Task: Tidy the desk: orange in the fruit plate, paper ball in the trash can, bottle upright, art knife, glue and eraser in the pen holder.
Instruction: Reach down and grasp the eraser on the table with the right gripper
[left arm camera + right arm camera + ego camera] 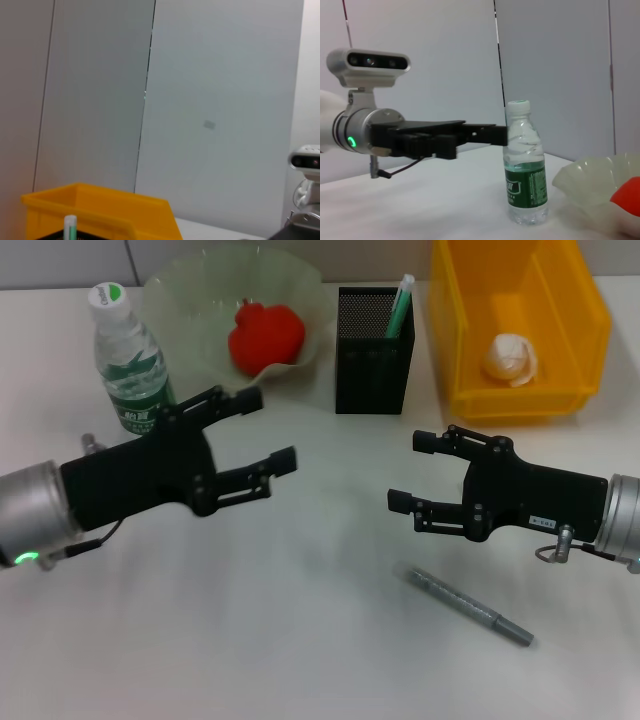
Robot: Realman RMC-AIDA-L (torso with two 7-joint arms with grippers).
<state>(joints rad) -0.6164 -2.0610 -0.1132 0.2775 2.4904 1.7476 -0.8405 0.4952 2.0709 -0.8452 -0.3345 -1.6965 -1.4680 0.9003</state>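
The bottle (130, 355) stands upright at the back left, also seen in the right wrist view (525, 165). A red-orange fruit, the orange (265, 337), lies in the pale green fruit plate (190, 295). The paper ball (510, 358) sits inside the yellow trash can (560, 300). A green-and-white stick (400, 305), possibly the glue, stands in the black mesh pen holder (373, 365). The slim grey art knife (468, 605) lies on the desk, front right. My left gripper (268, 430) hovers open in front of the bottle. My right gripper (412, 471) is open above the knife's far side. The eraser is out of view.
The desk is white. The plate, pen holder and trash can line its back edge. The left wrist view shows the trash can (100, 210) and the stick (70, 227) before a grey wall. The right wrist view shows the left gripper (485, 134) beside the bottle.
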